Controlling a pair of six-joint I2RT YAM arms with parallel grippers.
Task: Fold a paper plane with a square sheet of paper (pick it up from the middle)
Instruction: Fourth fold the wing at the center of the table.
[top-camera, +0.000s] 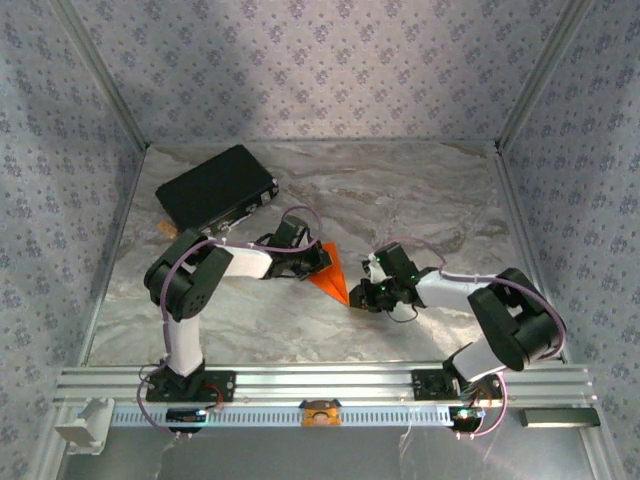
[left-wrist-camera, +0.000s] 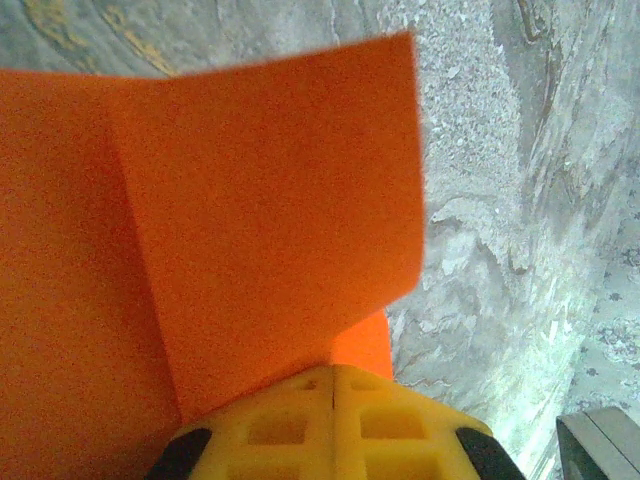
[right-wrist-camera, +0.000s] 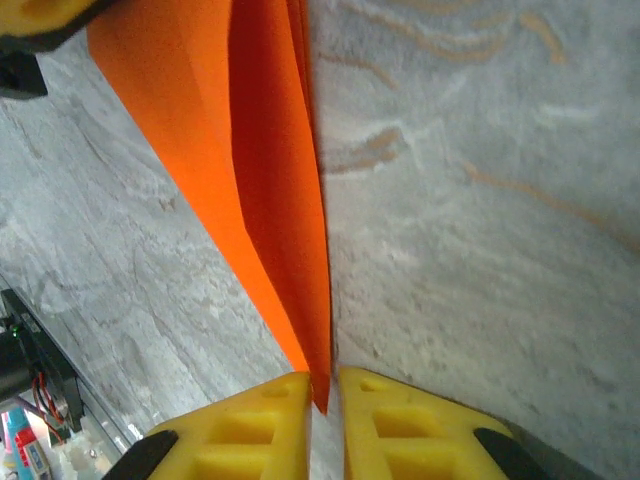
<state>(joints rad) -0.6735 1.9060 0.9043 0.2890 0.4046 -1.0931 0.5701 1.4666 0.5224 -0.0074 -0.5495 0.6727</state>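
The square sheet of paper is folded into a narrow orange paper plane (top-camera: 330, 272), held low at the marble table (top-camera: 400, 200) by my left gripper. My left gripper (top-camera: 318, 256) is shut on its wide rear end; in the left wrist view the yellow fingers (left-wrist-camera: 290, 425) meet with no gap, and the orange flaps (left-wrist-camera: 270, 200) spread out ahead of my left gripper (left-wrist-camera: 332, 372). My right gripper (top-camera: 358, 298) is at the pointed nose. In the right wrist view the plane's tip (right-wrist-camera: 318, 385) lies between the jaws of my right gripper (right-wrist-camera: 324, 385), which stand a narrow slit apart, with table showing beside the paper.
A black case (top-camera: 217, 187) lies at the back left of the table. Patterned walls enclose the table on three sides. An aluminium rail (top-camera: 320, 380) runs along the near edge. The other arm's yellow fingertip (right-wrist-camera: 40, 15) shows in the right wrist view's top left corner.
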